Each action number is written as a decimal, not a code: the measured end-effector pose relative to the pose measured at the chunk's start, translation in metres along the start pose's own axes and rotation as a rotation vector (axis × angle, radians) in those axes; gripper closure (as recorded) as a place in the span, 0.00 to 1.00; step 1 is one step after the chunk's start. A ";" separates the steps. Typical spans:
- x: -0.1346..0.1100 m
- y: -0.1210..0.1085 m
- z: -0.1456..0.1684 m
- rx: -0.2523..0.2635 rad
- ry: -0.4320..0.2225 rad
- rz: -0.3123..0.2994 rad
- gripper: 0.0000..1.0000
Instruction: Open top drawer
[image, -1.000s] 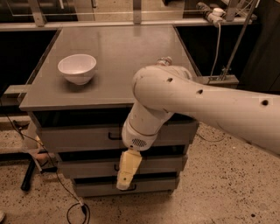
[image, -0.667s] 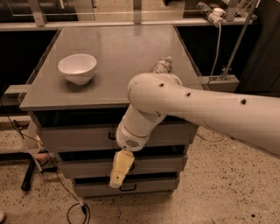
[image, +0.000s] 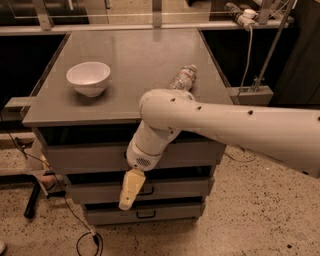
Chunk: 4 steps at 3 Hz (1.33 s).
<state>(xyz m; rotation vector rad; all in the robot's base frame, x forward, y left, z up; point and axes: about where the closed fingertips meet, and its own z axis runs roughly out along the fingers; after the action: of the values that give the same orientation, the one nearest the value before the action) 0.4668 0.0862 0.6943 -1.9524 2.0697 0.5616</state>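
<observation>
End effector (image: 126, 200) hangs below top drawer (image: 85, 158).

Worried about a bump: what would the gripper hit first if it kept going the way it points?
The gripper points down and slightly left, over the middle drawer. First in line is probably the bottom drawer front, or the floor if it hangs clear of it; depth unclear.

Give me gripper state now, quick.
Gripper: cannot be told, open or closed; it hangs in front of the middle drawer, just below the top drawer front.
</observation>
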 end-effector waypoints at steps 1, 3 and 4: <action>0.001 -0.009 0.011 -0.009 0.000 0.007 0.00; 0.019 -0.023 0.022 -0.008 0.029 0.028 0.00; 0.029 -0.009 0.034 -0.037 0.047 0.049 0.00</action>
<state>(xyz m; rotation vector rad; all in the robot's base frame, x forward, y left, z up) 0.4711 0.0746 0.6507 -1.9579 2.1564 0.5739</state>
